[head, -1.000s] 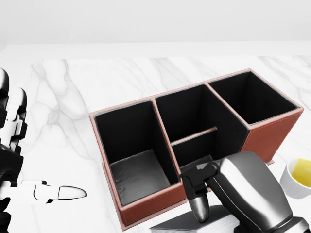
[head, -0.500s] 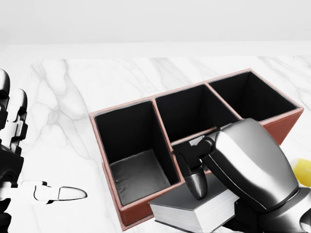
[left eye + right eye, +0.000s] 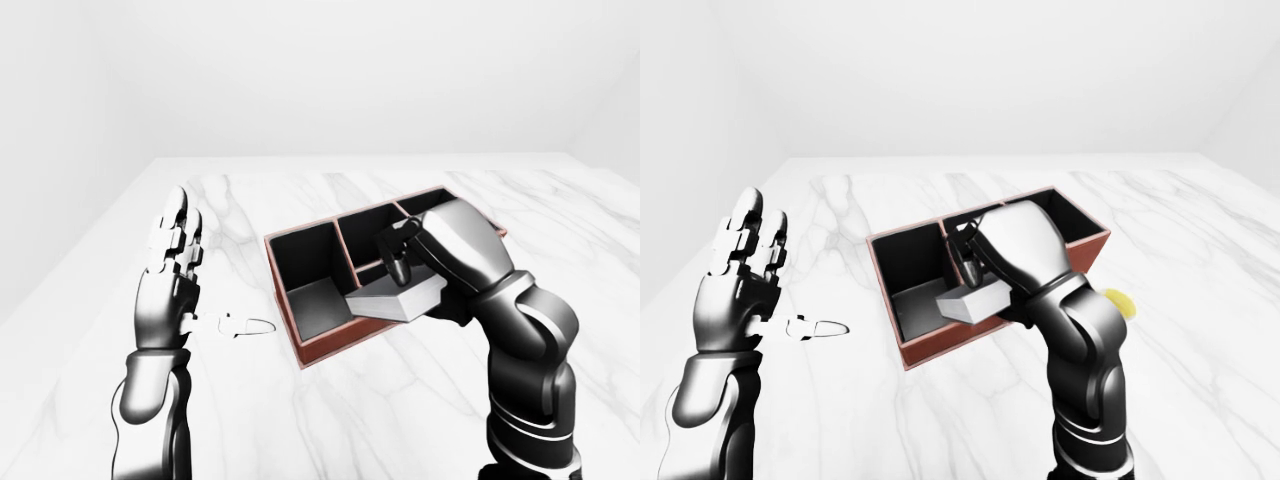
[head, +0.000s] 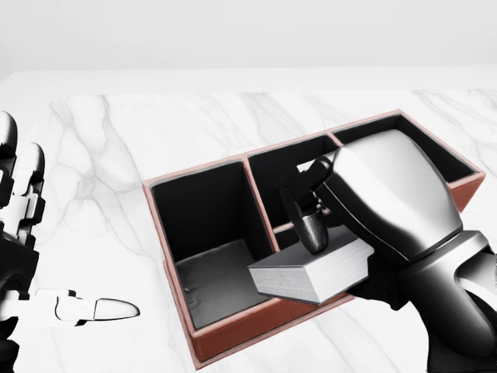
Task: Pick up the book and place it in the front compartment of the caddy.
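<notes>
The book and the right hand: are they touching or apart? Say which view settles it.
Touching. In the head view the right hand grips the book, a dark finger pressed onto its top cover, holding it tilted above the caddy.

Head view looks steeply down, close on the caddy [image 4: 233,342]; both eye views sit wider, sharing it

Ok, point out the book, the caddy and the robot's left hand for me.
book [image 4: 311,273]: head view, on its pale page edge.
caddy [image 4: 233,336]: head view, on its reddish outer wall near the bottom.
left hand [image 3: 172,275]: left-eye view, on the middle of the open hand.
</notes>
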